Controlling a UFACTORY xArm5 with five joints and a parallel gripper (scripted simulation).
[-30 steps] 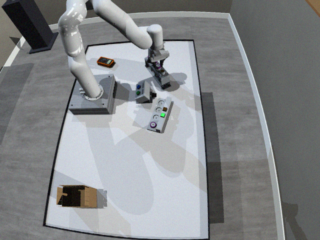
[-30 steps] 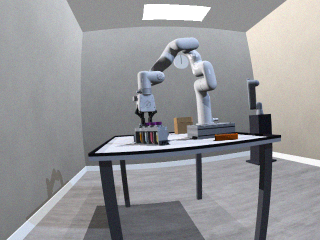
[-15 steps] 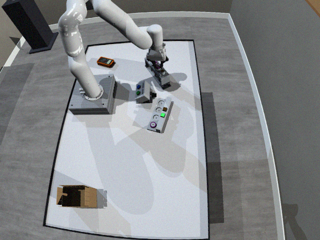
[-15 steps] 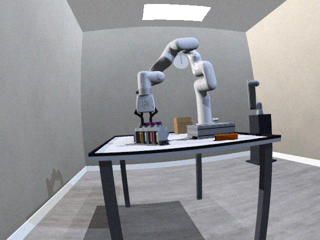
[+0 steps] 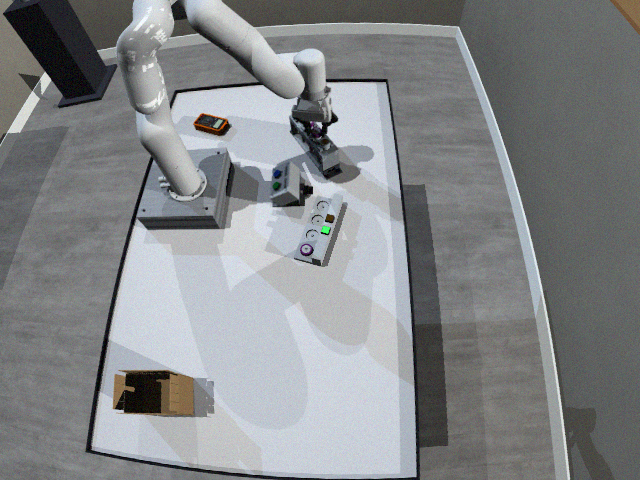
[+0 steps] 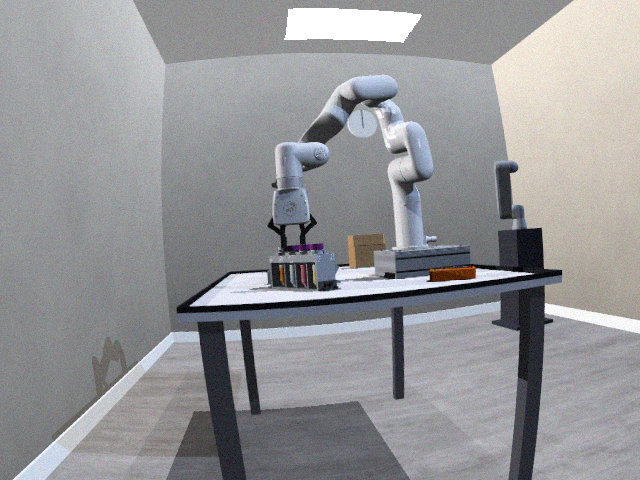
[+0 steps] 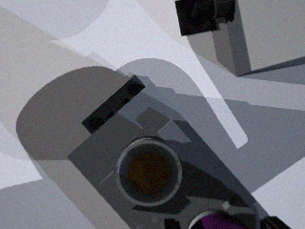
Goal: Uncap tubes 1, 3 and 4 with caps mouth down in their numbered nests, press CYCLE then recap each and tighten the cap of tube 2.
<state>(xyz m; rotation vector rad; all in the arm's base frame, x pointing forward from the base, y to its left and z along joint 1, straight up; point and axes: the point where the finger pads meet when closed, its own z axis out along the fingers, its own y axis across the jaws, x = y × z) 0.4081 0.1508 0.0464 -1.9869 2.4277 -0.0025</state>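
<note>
Hangs straight down over the station (image 5: 330, 157): gripper (image 6: 292, 241), fingers part way apart, around a purple cap (image 7: 216, 223) but not squeezing it. Likely a loose moment between 2 twists, to take a fresh hold and screw the cap down more.

Just beside that cap, 1 open tube (image 7: 119, 172) with no cap. Cannot tell the tube numbers for sure from here.

Green lamp (image 5: 325, 230) lit on the tray (image 5: 330, 242), so time for caps to go back on. Only 1 cap (image 5: 306, 250) left there, flat in nest 4; likely meant for the open tube.

Key box (image 5: 289, 188) between station and tray, close to the path from nest to tube. Worth lifting high over it. Orange meter (image 5: 210, 122) and brown box (image 5: 155, 392) well apart, not in the way.
</note>
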